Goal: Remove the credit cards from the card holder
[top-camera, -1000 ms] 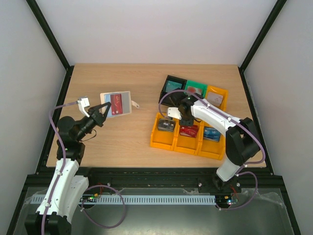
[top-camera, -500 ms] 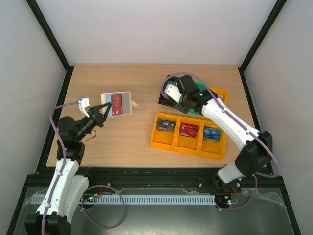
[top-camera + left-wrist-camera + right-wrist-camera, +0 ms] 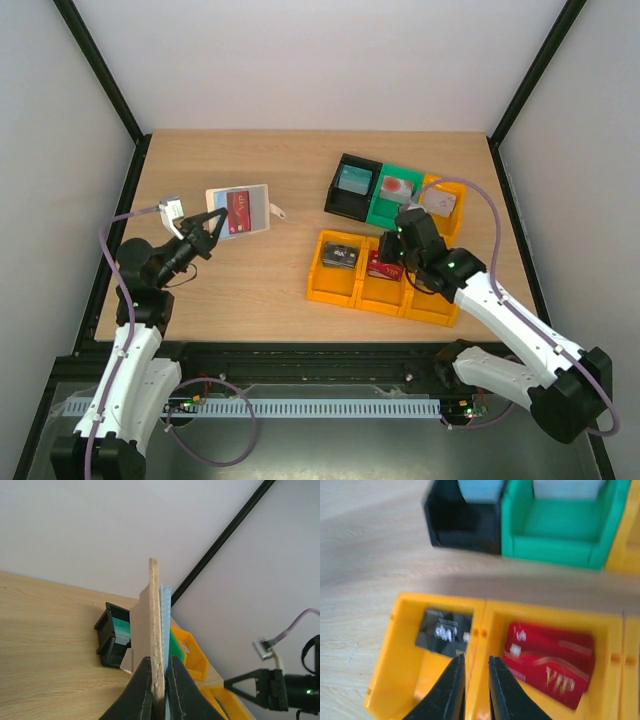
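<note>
Black left pincer: jaws clamped tight on the near edge of the card holder, which stands edge-on from the fingers in the wrist view, beige panel outside, blue-grey lining just behind. From above, the holder lies opened at the left of the table, face toward the overhead camera, one red card lodged in it and the snap tab hanging off its right side; whether it touches the wood cannot be told. Left arm: elbow bent low, forearm reaching forward and rightward, wrist level. Right pincer: jaws barely parted, nothing between them, poised over the wall shared by two front yellow bins, well apart from the holder. Bin contents: black card in the left one, red VIP card in the next; black bin and green bin behind. Right arm: elbow bent sharply out to the right of its base, forearm reaching forward and leftward, wrist pitched down. Step judged in hand: between extractions, one card unremoved. Next move calls for the right arm to cross to the holder and pinch the red card's exposed edge while the left grip holds firm.
</note>
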### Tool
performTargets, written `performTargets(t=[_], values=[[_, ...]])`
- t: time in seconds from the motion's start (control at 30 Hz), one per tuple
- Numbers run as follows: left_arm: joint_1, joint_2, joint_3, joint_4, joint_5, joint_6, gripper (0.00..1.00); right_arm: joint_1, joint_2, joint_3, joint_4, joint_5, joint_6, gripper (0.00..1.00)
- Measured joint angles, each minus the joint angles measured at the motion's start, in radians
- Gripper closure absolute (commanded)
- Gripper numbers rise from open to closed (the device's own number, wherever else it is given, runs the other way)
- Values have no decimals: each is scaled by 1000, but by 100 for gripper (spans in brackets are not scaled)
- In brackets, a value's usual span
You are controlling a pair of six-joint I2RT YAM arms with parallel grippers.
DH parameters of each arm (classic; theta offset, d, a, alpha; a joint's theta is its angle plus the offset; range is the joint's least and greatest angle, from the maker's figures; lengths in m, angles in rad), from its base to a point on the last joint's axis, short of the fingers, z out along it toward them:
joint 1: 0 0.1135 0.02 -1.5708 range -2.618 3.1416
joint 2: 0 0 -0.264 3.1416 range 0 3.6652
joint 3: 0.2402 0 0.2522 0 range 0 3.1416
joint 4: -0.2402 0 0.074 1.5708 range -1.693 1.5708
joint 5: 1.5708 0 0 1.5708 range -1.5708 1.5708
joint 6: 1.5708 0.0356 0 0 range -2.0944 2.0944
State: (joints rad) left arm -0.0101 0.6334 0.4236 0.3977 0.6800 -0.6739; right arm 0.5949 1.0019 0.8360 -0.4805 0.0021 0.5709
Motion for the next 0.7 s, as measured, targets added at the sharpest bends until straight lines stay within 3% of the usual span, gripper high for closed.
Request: performTargets(t=[0.23,0.5,0.7], values=[[-1,-9,-3,0,0,1,98,0,163,-53,-136,-101,184,97],[-1,-18,-7,-2,0,2,98,0,265,-55,-186,-130,204,98],[-1,-24,-12,-3,-1,5,98,1,344,-44,-206,-34,187,97]])
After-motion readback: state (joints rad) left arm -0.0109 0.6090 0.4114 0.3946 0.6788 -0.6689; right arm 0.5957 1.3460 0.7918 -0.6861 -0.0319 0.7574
